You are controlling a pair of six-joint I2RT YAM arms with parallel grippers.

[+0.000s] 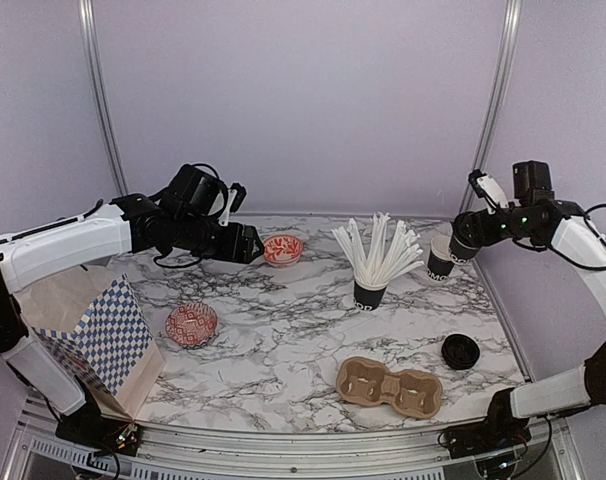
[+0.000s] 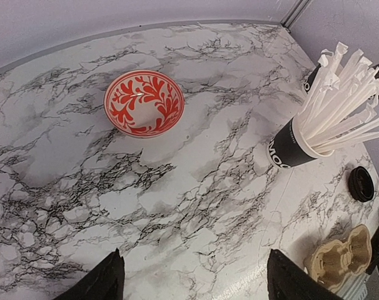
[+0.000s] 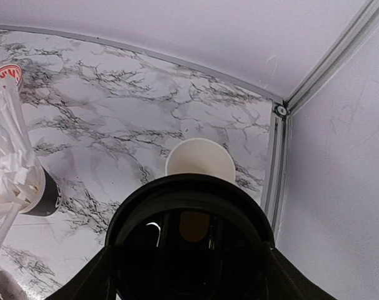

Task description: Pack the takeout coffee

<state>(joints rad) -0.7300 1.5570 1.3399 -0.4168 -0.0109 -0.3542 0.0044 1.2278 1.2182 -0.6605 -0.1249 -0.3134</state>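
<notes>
One takeout coffee cup (image 1: 439, 264), black outside and white inside, stands open at the back right of the marble table (image 1: 283, 350). My right gripper (image 1: 463, 244) hovers just above and beside it, shut on another black cup with a round black lid (image 3: 189, 212) on it. In the right wrist view that lid fills the space between the fingers, with the other cup's open mouth (image 3: 199, 160) just beyond it. A second black lid (image 1: 460, 351) lies flat on the table at the right. My left gripper (image 1: 251, 243) hangs open and empty above the table, next to a red-patterned bowl (image 1: 283, 249).
A black cup full of long white sticks (image 1: 370, 290) stands mid-table. The brown two-hole carrier tray (image 1: 389, 386) lies near the front. A second red bowl (image 1: 191, 324) and a blue-checked paper bag (image 1: 103, 335) are at the left. Walls close off the back and right.
</notes>
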